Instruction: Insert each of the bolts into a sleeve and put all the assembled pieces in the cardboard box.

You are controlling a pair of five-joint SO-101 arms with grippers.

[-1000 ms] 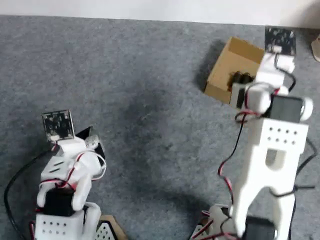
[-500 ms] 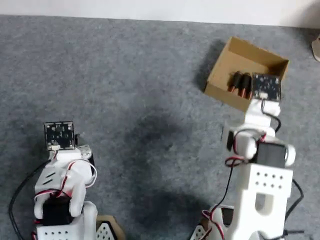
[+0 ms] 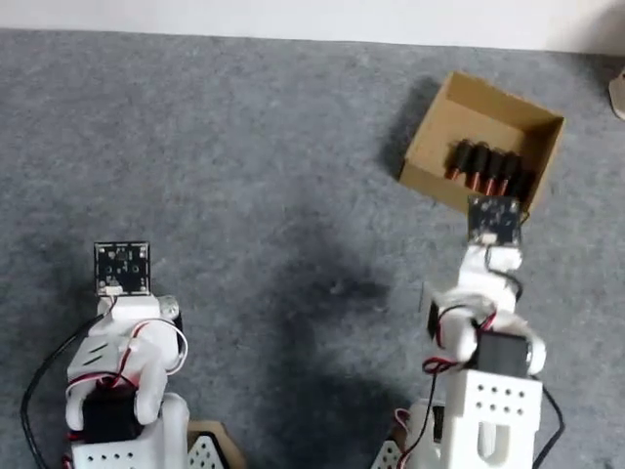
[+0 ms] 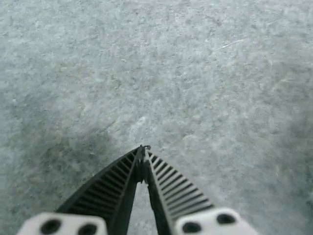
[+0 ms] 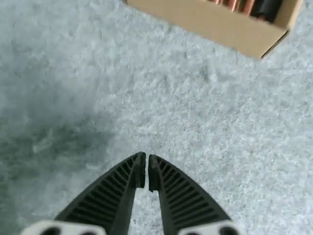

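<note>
Left tool (image 4: 143, 164), right tool (image 5: 146, 169): ribbed black tips together. Cylindrical copper-black pieces (image 3: 485, 166) rowed in cardboard box (image 3: 485, 98); fuzzy grey counter (image 3: 273, 147).

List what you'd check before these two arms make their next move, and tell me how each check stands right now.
1. Pieces lying inside the box: ok.
2. Left gripper shut and holding nothing: ok.
3. Right gripper shut and holding nothing: ok.
4. Right gripper clear of the box, over the table: ok.
5. Each bolt fully seated in its sleeve: cannot tell.
</note>
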